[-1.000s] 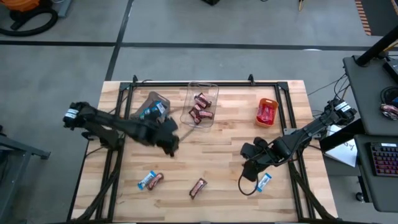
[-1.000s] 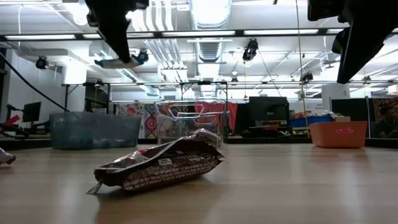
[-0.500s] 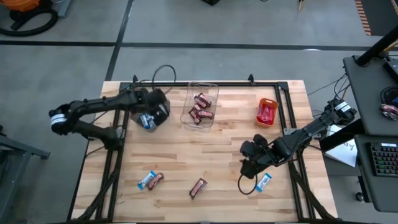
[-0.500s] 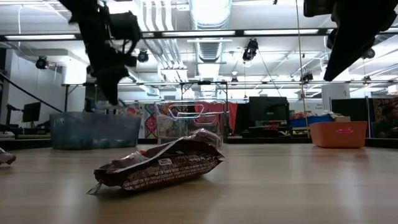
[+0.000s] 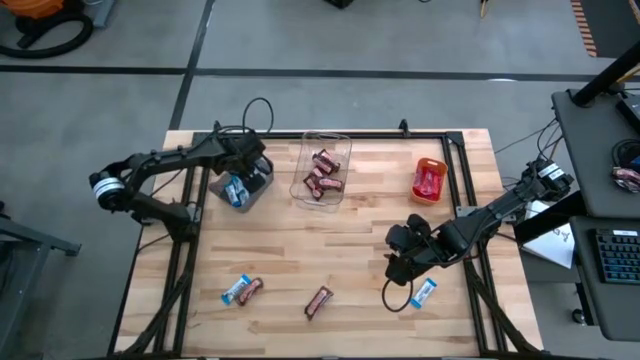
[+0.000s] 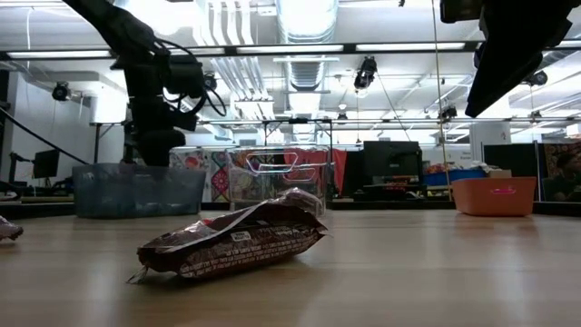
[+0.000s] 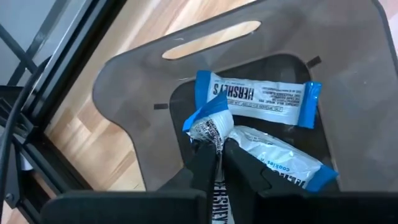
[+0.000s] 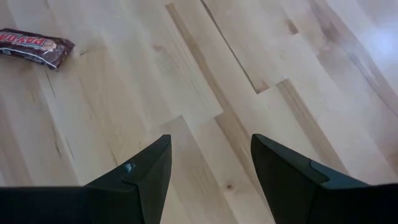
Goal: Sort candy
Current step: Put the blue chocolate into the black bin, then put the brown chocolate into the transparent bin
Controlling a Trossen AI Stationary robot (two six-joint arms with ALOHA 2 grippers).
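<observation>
- The step in hand looks like a drop: the left tool (image 7: pixel 214 163) hangs over the grey bin (image 5: pixel 258 180) at the far left of the table (image 5: pixel 350 250), its fingers pinched across the middle of a blue-and-white bar (image 7: pixel 208 121).
- Two more blue-and-white bars (image 7: pixel 258 96) already lie in that bin, just under the held one, so this bin seems to be the blue one.
- Next move, I judge: let the fingers part so the bar falls in, then lift clear of the bin wall.
- The right tool (image 8: pixel 208 168) hovers above bare wood at the near right, fingers half open and gripping nothing.
- A blue bar (image 5: pixel 424 292) lies just near of it; that looks like its likely pick.
- Candy left on the table: a blue bar and a brown one touching at the near left (image 5: pixel 242 290), and a brown bar (image 5: pixel 318 301) near the middle.
- The clear bin (image 5: pixel 322 167) holds several dark brown bars; the orange bin (image 5: pixel 429 180) holds red ones.
- The wrappers are shiny and crinkled, with flat sealed ends that give a thin edge to pinch.
</observation>
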